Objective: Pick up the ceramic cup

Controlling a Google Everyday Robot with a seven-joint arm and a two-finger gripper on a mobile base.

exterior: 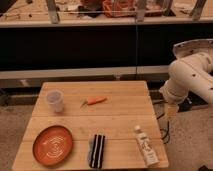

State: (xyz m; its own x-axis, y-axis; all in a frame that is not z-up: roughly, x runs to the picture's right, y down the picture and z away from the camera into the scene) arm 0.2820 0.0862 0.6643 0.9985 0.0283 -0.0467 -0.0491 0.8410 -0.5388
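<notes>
Ceramic cup (pixel 55 100) stands upright at the upper left of the table (pixel 125 120), mouth up, long axis vertical, plain sides.
White bottle (pixel 146 145) lies flat at lower right, label print unreadable. Carrot (pixel 94 101) just right of the cup, orange plate (pixel 53 145) below it, striped cloth (pixel 96 150) bottom centre. Gripper (pixel 171 111) hangs off the table's right edge under the arm (pixel 192 75), jaws apart, empty, well apart from the cup; carrot lies between.

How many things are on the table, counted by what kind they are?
Ceramic cup: 1
Orange plate: 1
Carrot: 1
White bottle: 1
Black-and-white striped item: 1
Total: 5
The gripper hangs off the right edge of the table, holding nothing.
</notes>
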